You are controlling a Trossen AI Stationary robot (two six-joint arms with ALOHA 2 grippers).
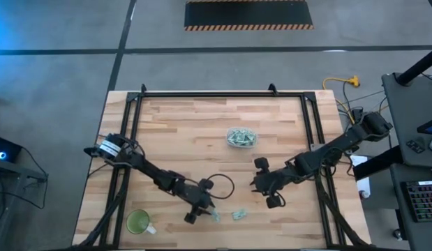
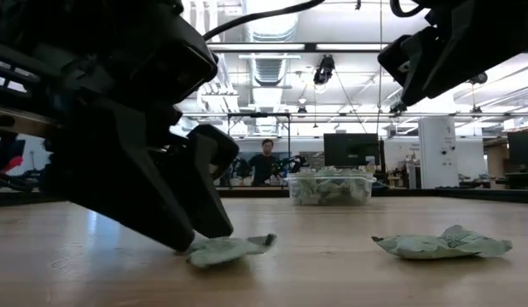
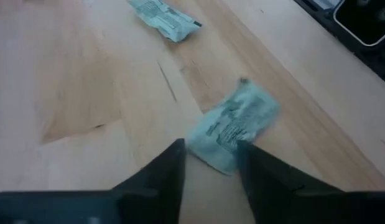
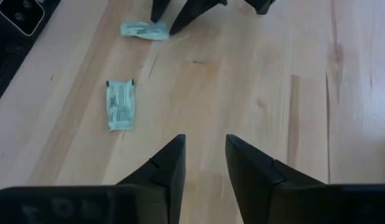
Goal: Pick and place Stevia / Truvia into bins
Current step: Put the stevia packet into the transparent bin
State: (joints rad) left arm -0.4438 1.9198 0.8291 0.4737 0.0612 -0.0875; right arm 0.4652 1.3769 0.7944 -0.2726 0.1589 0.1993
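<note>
The left gripper (image 1: 204, 211) is down at the table's (image 1: 181, 132) near edge, its two fingers (image 3: 164, 177) parted and reaching the wood on either side of one end of a pale green sachet (image 3: 232, 126). The packet's near corner sits in the gap between the fingertips, the rest of it sticking out beyond them — flat on the table, slightly crumpled, not lifted. From table height the dark fingers (image 2: 174, 217) touch the surface right at that sachet's (image 2: 228, 248) end.

A second sachet (image 1: 239, 215) lies loose just beside the first, toward the right arm's side, and apart from any finger; it shows as well in the low view (image 2: 441, 245) and under the right wrist camera (image 4: 120, 106).

The right gripper (image 1: 266, 183) hangs above the wood near the table's middle, fingers (image 4: 167, 168) apart and holding nothing.

Further back, the clear bin (image 1: 241, 137) stands mid-table with a heap of sachets inside. A green cup (image 1: 138, 222) sits at the near left corner — well clear of both grippers
</note>
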